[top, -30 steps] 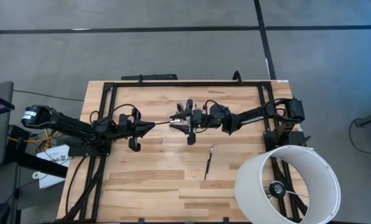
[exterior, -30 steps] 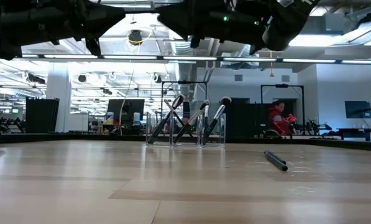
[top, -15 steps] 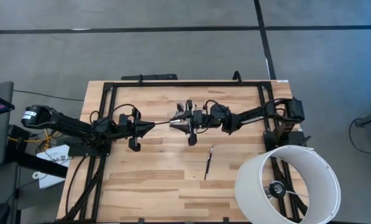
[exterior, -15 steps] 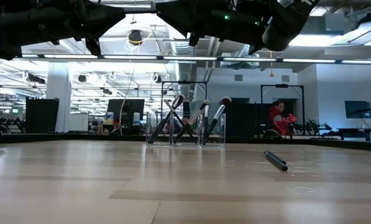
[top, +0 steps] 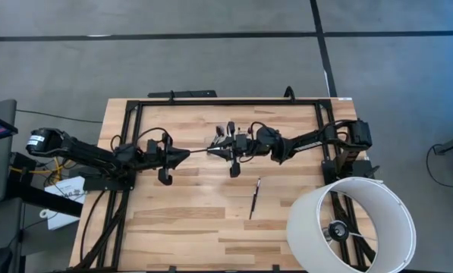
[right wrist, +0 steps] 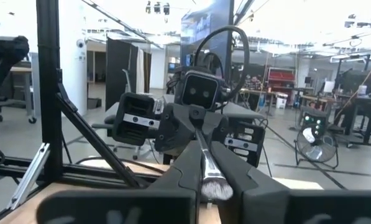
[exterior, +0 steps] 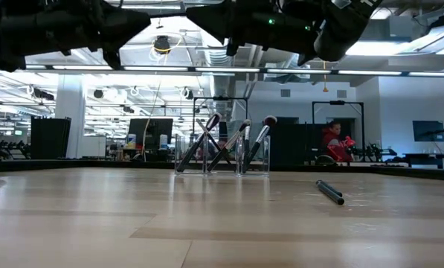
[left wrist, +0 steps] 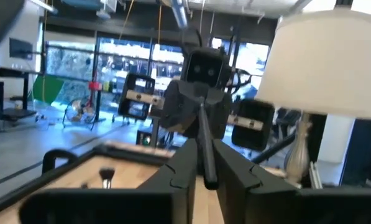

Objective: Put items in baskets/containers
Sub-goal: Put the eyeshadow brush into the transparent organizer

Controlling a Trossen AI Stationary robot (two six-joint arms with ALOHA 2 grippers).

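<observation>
A thin dark makeup brush (top: 198, 152) hangs level above the table's middle, spanning my two grippers, which face each other. My right gripper (top: 215, 151) is shut on its bristle end. My left gripper (top: 182, 154) has the handle end between its fingers, which stand slightly apart in the left wrist view (left wrist: 205, 177). Behind them the clear holder (exterior: 222, 158) stands on the table, with several brushes leaning in it. One more brush (top: 254, 197) lies flat on the wood, nearer the front. My right gripper pinches the brush just behind its pale bristles (right wrist: 209, 163) between its two fingers, coming level from the table's right and lying along the brush. The brush is lifted clear and level. My left gripper has the handle's free end (left wrist: 207, 168) between its fingers, level from the table's left; whether they touch it I cannot tell.
A large white lamp shade (top: 351, 224) stands at the front right corner. A black metal frame (top: 226, 101) runs round the table's edges. Bare wood lies in front of both grippers, broken only by the loose brush (exterior: 329, 192).
My right gripper has shut on the bristle end of the brush held out by my left gripper. Both arms have stayed in place, and the brush has kept level above the table.
</observation>
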